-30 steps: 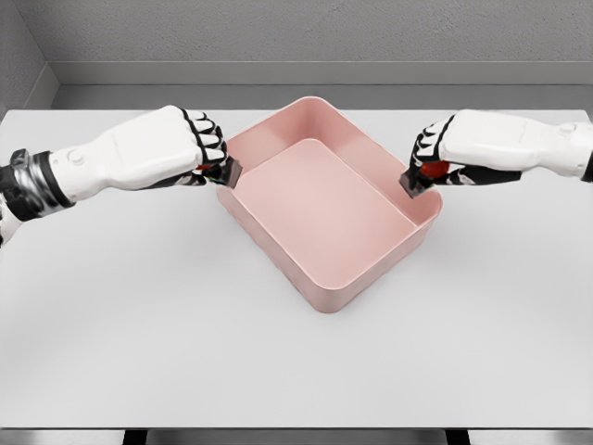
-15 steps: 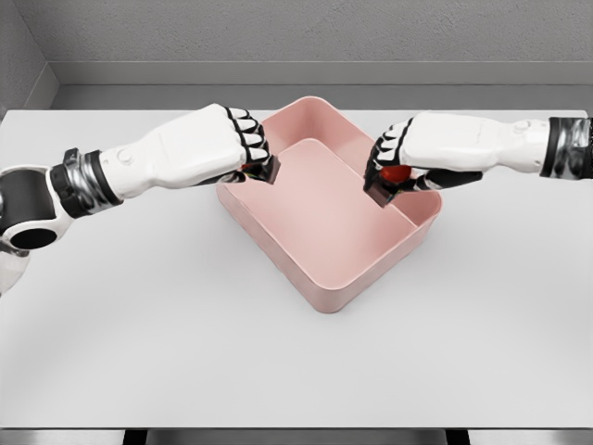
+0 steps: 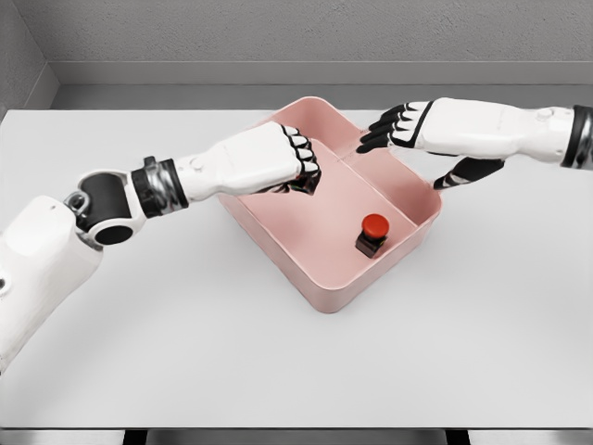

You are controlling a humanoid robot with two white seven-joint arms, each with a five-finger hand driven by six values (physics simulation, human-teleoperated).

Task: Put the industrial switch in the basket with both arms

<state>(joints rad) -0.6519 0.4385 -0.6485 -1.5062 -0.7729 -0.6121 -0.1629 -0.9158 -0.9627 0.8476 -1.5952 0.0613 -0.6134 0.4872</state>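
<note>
Pink basket (image 3: 324, 295) sitting rotated on the white tabletop (image 3: 185, 352), corners at roughly 12, 3, 6 and 9 o'clock. Industrial switch (image 3: 372, 234) resting upright on the basket floor, toward the 4 o'clock side, close to the right wall: dark body, red round button on top, free of both hands. Right hand (image 3: 408, 130) hovering above the basket's 1 o'clock rim, fingers spread and extended toward 9 o'clock, thumb hanging down apart from them, holding nothing. Left hand (image 3: 295, 167) over the basket's 10 o'clock wall, reaching inside, fingers curled into a fist with the knuckles pointing to 3 o'clock; something dark with a hint of red just visible under the curled fingers, a second industrial switch, mostly hidden, gripped in the hand. Left arm stretched in from 8 o'clock, right arm in from 3 o'clock. Hands near each other across the basket, not touching, both well clear of the switch on the basket floor.
</note>
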